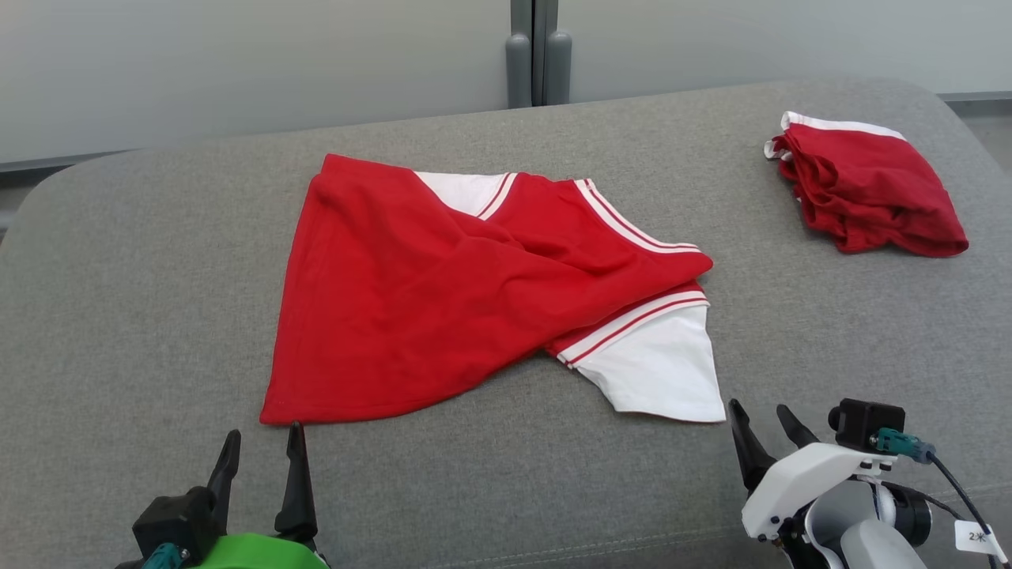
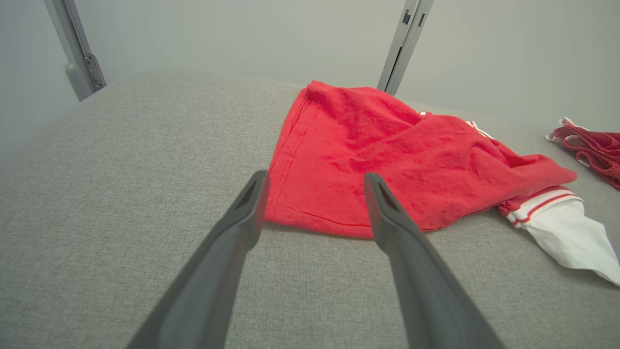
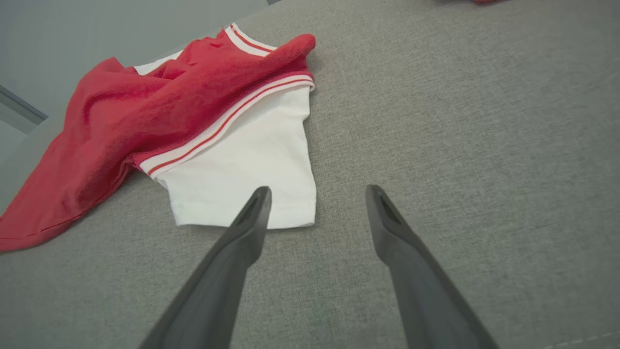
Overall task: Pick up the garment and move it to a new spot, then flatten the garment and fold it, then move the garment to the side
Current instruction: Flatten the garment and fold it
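Note:
The garment [image 1: 443, 292] is a red shirt with white sleeves and red-and-white striped trim, lying loosely folded over itself in the middle of the grey cushioned surface [image 1: 142, 276]. Its red hem corner lies nearest my left gripper [image 1: 265, 442], which is open and empty just in front of that corner. In the left wrist view the garment [image 2: 387, 165] spreads beyond the left gripper [image 2: 315, 179]. My right gripper [image 1: 760, 415] is open and empty beside the white sleeve's lower corner. The right wrist view shows the white sleeve [image 3: 247, 169] just ahead of the right gripper [image 3: 317, 194].
A second red garment [image 1: 866, 186], bunched and folded, sits at the far right of the surface; its edge shows as red cloth [image 2: 593, 150] in the left wrist view. A grey wall with a vertical post [image 1: 538, 51] stands behind. The surface's rounded edges curve away left and right.

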Controlling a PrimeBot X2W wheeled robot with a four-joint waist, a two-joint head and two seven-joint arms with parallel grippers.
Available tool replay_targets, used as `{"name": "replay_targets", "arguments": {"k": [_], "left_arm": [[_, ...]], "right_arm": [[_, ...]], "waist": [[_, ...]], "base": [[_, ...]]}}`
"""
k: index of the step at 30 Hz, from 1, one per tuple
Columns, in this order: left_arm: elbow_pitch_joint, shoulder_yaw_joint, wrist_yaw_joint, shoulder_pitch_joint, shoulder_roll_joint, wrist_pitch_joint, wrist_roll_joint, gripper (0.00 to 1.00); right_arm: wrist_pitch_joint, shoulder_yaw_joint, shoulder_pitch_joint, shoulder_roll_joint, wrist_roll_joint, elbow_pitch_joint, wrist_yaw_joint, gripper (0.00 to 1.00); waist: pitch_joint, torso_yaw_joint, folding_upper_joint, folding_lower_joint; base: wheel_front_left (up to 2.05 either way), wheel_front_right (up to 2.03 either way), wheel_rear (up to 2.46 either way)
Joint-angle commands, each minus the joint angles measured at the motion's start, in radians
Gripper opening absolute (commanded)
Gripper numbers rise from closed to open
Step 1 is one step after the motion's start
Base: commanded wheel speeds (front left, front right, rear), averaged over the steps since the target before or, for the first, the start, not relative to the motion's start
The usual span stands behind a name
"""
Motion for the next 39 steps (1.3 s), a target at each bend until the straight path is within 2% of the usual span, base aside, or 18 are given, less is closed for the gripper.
{"name": "replay_targets", "arguments": {"k": [1,12,21,22,23,25,26,33,39], "left_arm": [[0.004,-0.004,-0.005,-0.022,-0.002,-0.003,0.012,1.0],[0.023,-0.012,-0.02,-0.06,-0.004,-0.005,0.01,1.0],[0.042,-0.014,-0.029,-0.073,-0.006,-0.011,0.005,1.0],[0.043,-0.013,-0.029,-0.073,-0.006,-0.012,0.005,1.0],[0.044,-0.013,-0.03,-0.074,-0.006,-0.013,0.005,1.0],[0.046,-0.014,-0.029,-0.076,-0.007,-0.013,0.004,1.0],[0.047,-0.013,-0.029,-0.076,-0.007,-0.014,0.004,1.0],[0.05,-0.009,-0.035,-0.076,-0.005,-0.018,-0.002,1.0],[0.074,-0.017,-0.077,-0.112,-0.021,0.024,-0.054,1.0]], "right_arm": [[-0.01,0.007,-0.03,-0.001,0.012,0.034,-0.001,1.0],[-0.04,0.033,-0.148,-0.002,0.113,0.239,-0.001,1.0],[-0.073,0.055,-0.216,0.003,0.13,0.398,0.0,1.0],[-0.076,0.062,-0.221,0.004,0.12,0.41,0.0,0.91],[-0.075,0.068,-0.226,0.006,0.116,0.421,0.0,0.49],[-0.073,0.083,-0.237,0.009,0.114,0.443,0.001,0.22],[-0.074,0.088,-0.241,0.01,0.111,0.453,0.002,0.02],[-0.123,0.087,-0.281,0.001,0.117,0.478,0.0,0.0],[-0.149,0.072,-0.29,-0.029,0.156,0.401,0.0,0.0]], "waist": [[0.029,0.021,0.0,0.0],[0.074,0.087,0.0,0.0],[0.082,0.127,0.0,0.0],[0.082,0.13,0.0,0.0],[0.082,0.132,0.0,0.0],[0.081,0.135,0.0,0.0],[0.081,0.135,0.0,0.0],[0.077,0.123,0.0,0.0],[0.077,0.094,0.0,0.0]], "base": [[0.0,0.0,0.0],[0.0,0.0,0.0],[0.0,0.0,0.0],[0.0,0.0,0.0],[0.0,0.0,0.0],[0.0,0.0,0.0],[0.0,0.0,0.0],[0.0,0.0,0.0],[0.0,0.0,0.0]]}}
